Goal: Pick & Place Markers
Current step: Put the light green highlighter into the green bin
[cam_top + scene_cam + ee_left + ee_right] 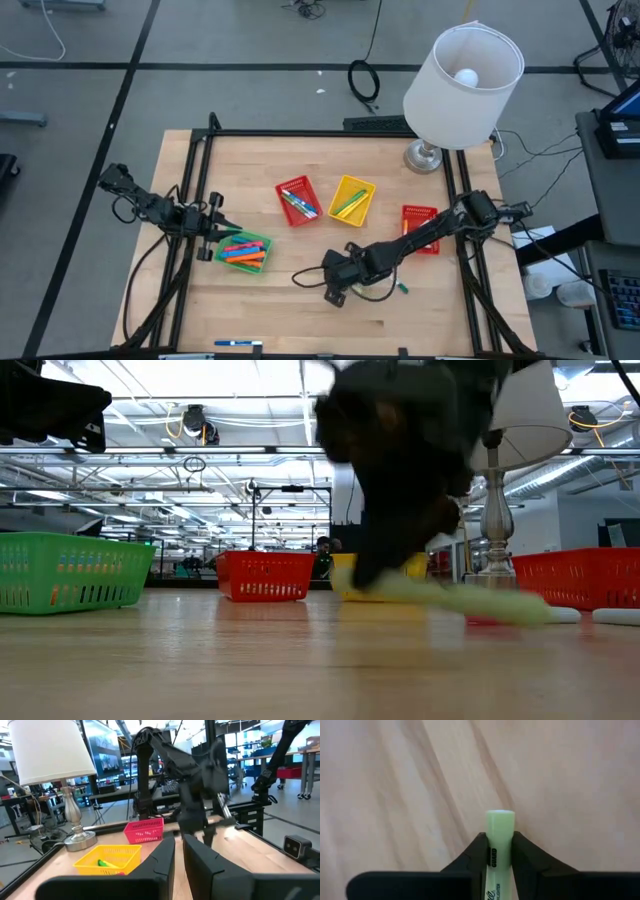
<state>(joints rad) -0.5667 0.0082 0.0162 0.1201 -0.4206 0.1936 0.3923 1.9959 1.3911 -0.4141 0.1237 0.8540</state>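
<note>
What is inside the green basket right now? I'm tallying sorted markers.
The green basket holds a few orange markers and a blue marker, seen from above. Anything underneath them is covered, so an exact count isn't possible.

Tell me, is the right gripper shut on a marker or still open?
Shut on it. In the right wrist view the right gripper has both fingers pressed against the pale green marker, just above the bare wooden table.
</note>
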